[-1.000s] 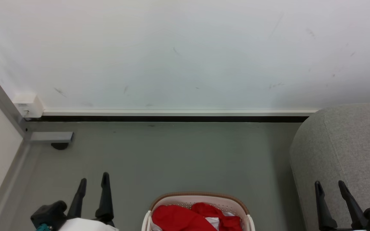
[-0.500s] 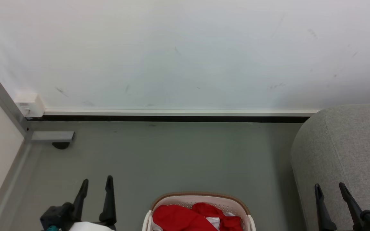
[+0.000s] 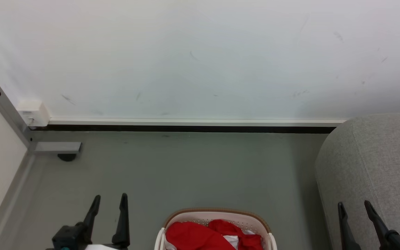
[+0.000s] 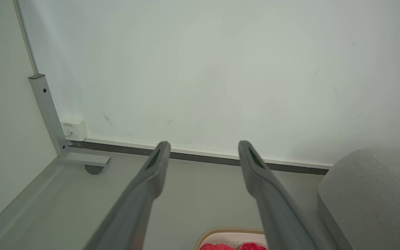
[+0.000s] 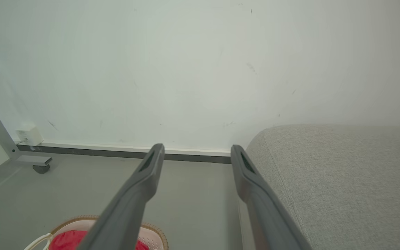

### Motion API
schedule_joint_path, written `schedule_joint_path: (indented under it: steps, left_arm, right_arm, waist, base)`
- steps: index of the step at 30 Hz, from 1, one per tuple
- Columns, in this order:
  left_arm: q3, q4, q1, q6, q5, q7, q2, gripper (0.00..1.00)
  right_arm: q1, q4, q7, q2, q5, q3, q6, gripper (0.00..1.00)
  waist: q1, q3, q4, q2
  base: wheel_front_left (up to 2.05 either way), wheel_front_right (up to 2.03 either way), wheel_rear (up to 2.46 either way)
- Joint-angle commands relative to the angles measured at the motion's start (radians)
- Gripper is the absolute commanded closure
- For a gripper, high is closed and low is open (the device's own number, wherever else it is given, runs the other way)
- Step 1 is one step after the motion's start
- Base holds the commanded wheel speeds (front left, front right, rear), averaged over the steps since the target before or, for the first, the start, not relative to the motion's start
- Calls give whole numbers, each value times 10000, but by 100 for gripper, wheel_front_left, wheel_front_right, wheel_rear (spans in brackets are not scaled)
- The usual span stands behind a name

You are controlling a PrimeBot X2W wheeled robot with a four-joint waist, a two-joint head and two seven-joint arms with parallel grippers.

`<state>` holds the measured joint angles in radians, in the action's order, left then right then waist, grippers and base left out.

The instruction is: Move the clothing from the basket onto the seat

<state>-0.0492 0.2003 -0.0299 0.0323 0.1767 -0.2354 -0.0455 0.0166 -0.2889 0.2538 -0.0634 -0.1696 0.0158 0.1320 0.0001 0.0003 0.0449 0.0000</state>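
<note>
Holding L gripper (image 3: 109, 198) and R gripper (image 3: 353, 205) both spread wide w/ nothing betw. fingers, facing red-and-white clothing (image 3: 193, 236) heaped in basket (image 3: 217, 210) on floor (image 3: 186, 166) betw. them, nearer L, seat (image 3: 377, 163) right by R, so prob. best reached w/ L.

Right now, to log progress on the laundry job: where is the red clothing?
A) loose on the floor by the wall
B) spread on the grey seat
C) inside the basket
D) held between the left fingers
C: the red clothing lies heaped inside the basket, which stands apart from the seat.
</note>
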Motion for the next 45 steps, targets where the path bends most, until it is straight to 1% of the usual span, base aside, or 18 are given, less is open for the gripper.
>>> schedule_joint_path:
  steps: [1, 14, 20, 24, 28, 32, 37, 41, 45]
  left_arm:
    - [-10, 28, 58, 32, -337, -108, -79, 0]
    - [-81, 81, 129, 79, -1004, -305, -82, 0]
    - [-102, 54, 70, 67, -798, -296, -81, 0]
    - [-147, 114, -148, 190, -706, -295, -78, 0]
    - [-376, 424, -440, 401, -742, -295, -76, 0]
    - [-843, 888, -916, 617, -795, -295, -71, 0]
    - [-1698, 1718, -1930, 802, -994, -295, -73, 0]
    - [-2740, 2631, -2917, 900, -1138, -295, -76, 0]
    - [-3774, 3641, -3874, 961, -931, -200, -79, 0]
  right_arm:
    - [-79, -29, 38, 16, 274, 79, -22, 0]
    - [-145, -101, 126, 157, 1135, 161, -24, 0]
    - [-87, 0, 102, 143, 823, 190, -24, 0]
    - [195, 120, 102, 142, 691, 225, -24, 0]
    - [393, 251, 102, 140, 559, 270, -24, 0]
    - [703, 462, 100, 139, 491, 198, -24, 0]
    - [1370, 817, 100, 140, 499, 105, -24, 0]
    - [2051, 1149, 100, 139, 462, -20, -24, 0]
    - [2677, 1439, 101, 142, 338, -259, -24, 0]
  waist:
    - [-1, 4, 8, 0]
    - [-1, 5, -1, 0]
    - [-1, 121, -87, 0]
    - [-1, 407, -189, 0]
    - [-1, 775, -273, 0]
    - [-1, 1304, -374, 0]
    - [-1, 2339, -549, 0]
    - [-1, 3322, -710, 0]
    - [-1, 4323, -930, 0]
  base:
    - [0, 0, 0]
    - [0, 0, 0]
    - [0, 0, 0]
    - [0, 0, 0]
    - [0, 0, 0]
    - [0, 0, 0]
    - [0, 0, 0]
    - [0, 0, 0]
    - [0, 0, 0]
